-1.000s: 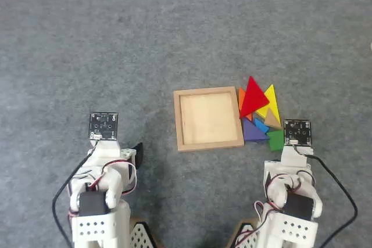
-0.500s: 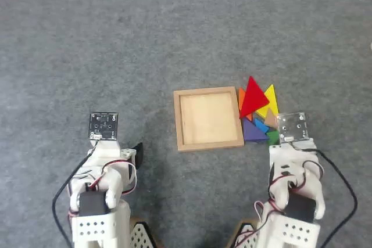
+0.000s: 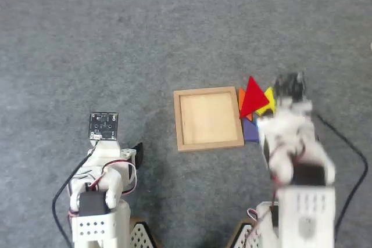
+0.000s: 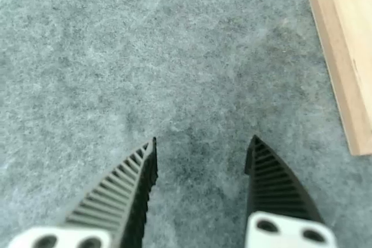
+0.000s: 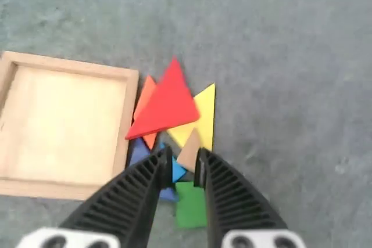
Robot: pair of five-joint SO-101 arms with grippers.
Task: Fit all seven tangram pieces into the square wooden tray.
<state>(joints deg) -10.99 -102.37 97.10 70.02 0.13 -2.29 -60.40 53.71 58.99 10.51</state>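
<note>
**First:** Wood under bright paint, I'd guess, those flat tangram pieces heaped just right of the square wooden tray (image 3: 176,121) on the grey carpeted bench (image 3: 116,45). They look light and stiff, and probably a bit slick on the faces.

**Second:** Thin, too. There's not much edge to pinch when they lie flat. Where would you take hold?

**First:** The large red triangle (image 5: 164,105) lies on top, overlapping the orange piece (image 5: 145,94) and the big yellow triangle (image 5: 203,111). Propped up like that, its edges likely sit a little clear. I'd take it first, edge to edge near a corner rather than across the wide middle.

**Second:** So nothing is in the tray yet?

**First:** No, it's bare, and all seven pieces are outside it.

**Second:** How do the arms stand?

**First:** The right arm (image 3: 290,143) is stretched out over the near side of the heap. Its jaws point down, parted only narrowly, with nothing between them. They hang above the small tan triangle (image 5: 187,149) and the little blue piece (image 5: 177,171), and the green square (image 5: 190,212) lies nearer. The left arm (image 3: 104,169) sits folded at the near left, well left of the tray. Its jaws are spread wide over bare carpet, holding nothing.
</note>
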